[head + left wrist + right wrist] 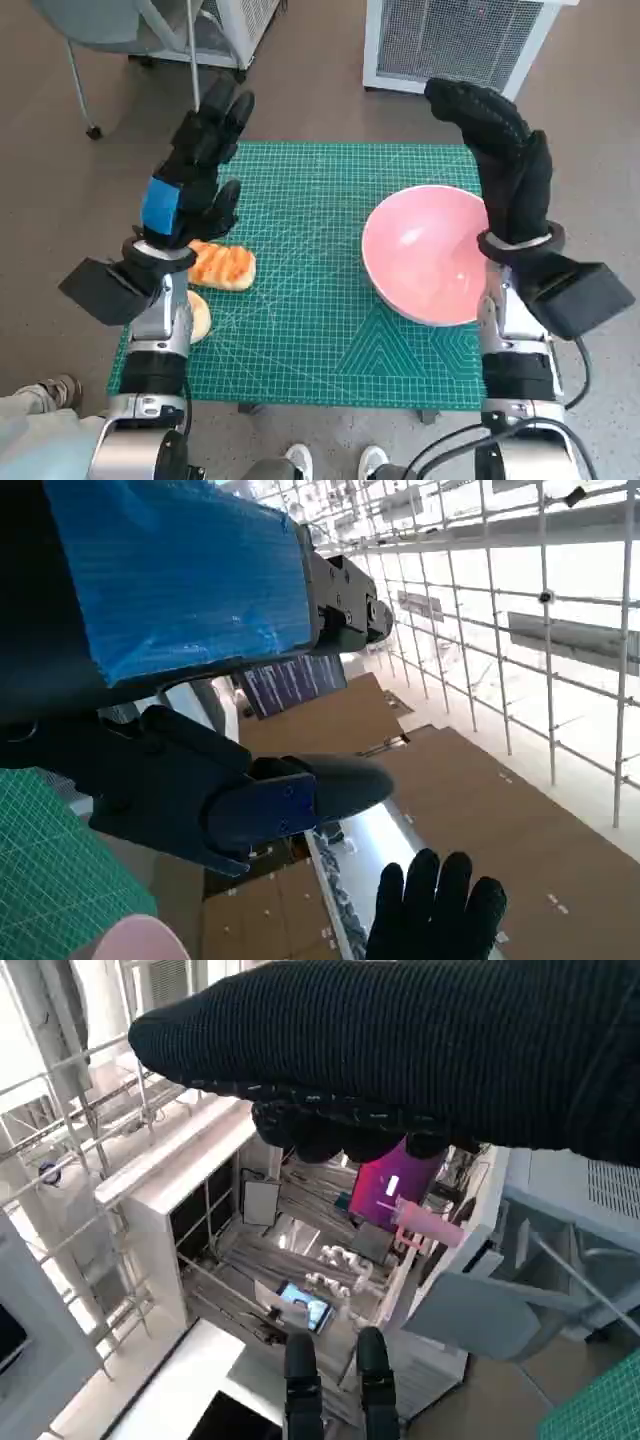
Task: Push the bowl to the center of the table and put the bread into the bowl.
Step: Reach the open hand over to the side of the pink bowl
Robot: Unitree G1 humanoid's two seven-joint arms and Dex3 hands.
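Both hands raised, holding nothing: left hand (196, 185) fingers apart, right hand (508, 165) extended, spread unclear. Bowl (428, 253) at table's right edge, bread (221, 266) at left edge. Risk: hard shove could've tipped bowl off mat (310, 330).

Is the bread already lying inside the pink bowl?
No, the bread lies on the green mat near the left hand, apart from the pink bowl, which shows nothing inside in the head view.

My left hand (200, 680) fills the upper left, holding nothing; green mat (45, 880) lower left, pink bowl (140, 942) rim and gloved right hand (435, 910) along the bottom.
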